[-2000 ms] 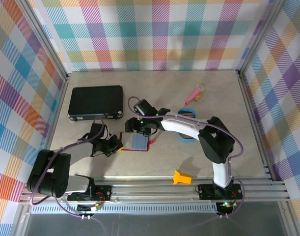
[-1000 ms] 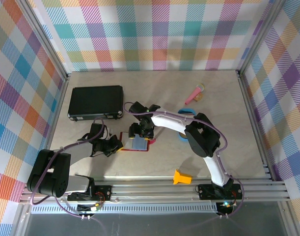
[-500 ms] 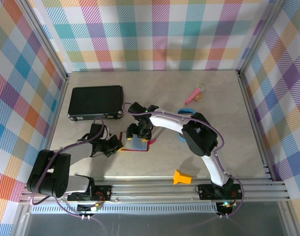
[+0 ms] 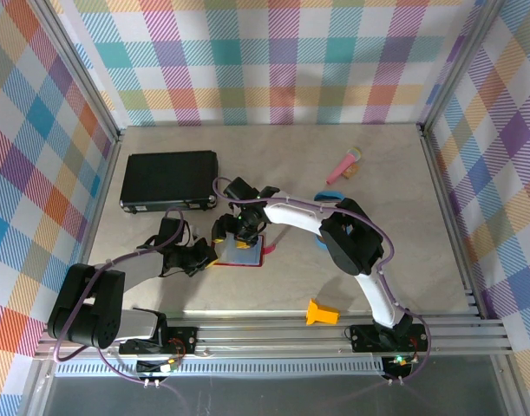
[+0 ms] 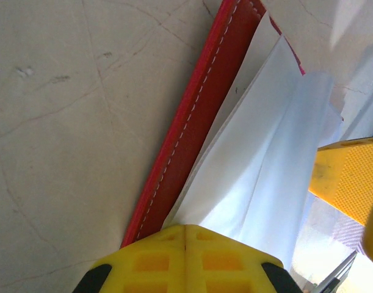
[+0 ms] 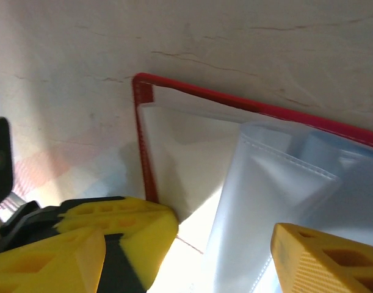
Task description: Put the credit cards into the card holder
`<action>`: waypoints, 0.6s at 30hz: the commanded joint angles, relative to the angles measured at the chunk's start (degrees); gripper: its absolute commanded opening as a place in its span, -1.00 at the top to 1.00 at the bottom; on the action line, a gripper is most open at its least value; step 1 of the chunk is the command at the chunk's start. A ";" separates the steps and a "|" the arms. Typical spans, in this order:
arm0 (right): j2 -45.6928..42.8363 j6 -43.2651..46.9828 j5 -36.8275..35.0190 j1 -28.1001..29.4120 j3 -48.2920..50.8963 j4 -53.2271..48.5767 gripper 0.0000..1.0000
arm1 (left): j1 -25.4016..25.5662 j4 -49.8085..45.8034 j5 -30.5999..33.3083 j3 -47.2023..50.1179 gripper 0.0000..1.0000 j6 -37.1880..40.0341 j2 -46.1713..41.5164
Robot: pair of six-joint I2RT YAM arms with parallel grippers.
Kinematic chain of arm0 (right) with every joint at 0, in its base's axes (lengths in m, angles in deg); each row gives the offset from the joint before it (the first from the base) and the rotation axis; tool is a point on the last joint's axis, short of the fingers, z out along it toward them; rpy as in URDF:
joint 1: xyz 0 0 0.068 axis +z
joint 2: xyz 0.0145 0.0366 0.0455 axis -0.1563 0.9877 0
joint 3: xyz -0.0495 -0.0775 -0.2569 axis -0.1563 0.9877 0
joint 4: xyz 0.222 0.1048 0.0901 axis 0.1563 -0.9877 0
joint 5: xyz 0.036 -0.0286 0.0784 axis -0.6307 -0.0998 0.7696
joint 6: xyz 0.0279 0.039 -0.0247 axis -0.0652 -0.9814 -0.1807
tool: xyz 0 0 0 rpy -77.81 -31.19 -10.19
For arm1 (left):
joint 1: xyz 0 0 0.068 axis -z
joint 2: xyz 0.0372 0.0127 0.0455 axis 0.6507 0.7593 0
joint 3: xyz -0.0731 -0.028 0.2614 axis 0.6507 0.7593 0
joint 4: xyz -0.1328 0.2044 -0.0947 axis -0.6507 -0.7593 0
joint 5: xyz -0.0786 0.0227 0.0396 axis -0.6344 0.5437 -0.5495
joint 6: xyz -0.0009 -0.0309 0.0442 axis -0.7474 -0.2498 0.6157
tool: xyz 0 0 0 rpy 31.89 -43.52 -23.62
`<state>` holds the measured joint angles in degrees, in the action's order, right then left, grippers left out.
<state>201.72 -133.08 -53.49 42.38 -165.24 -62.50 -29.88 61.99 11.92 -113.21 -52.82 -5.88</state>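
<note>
Left end effector: clenched on the edge of the dark-red folding stitched card holder. Right end effector: released, jaws spread over its clear pockets.

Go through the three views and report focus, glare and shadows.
Top external view: sharp, evenly lit, soft shadows beneath the arms around the card holder. Left wrist view: red edge crisp, clear pockets blown out white, left gripper slightly soft. Right wrist view: glare washes out the pockets, right gripper soft-focused.
</note>
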 commanded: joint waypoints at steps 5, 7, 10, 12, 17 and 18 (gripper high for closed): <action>1.04 -2.57 4.24 0.04 1.46 4.91 -0.43 | -0.44 -2.86 2.24 1.41 0.96 1.30 0.53; 1.31 -2.66 4.36 0.12 1.46 5.11 -0.43 | -0.36 -3.52 2.22 1.01 0.94 1.24 -0.03; 1.74 -2.82 4.53 0.13 1.33 5.28 -0.43 | -0.42 -4.92 2.10 0.08 0.92 1.96 -0.73; 2.07 -2.84 4.60 0.13 1.14 5.19 -0.43 | -0.41 -6.27 2.00 -0.66 0.89 2.55 -1.26; 2.73 -2.91 4.63 0.13 0.53 5.17 -0.42 | -0.35 -8.93 2.35 -1.59 0.70 2.46 -3.98; 2.83 -2.91 4.71 0.14 0.42 5.26 -0.42 | -0.44 -9.31 2.46 -1.66 0.64 2.20 -4.66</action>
<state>203.27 -135.16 -50.01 42.38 -164.35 -57.77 -29.88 57.53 12.99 -113.74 -51.16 -8.50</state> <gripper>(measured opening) 0.713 0.158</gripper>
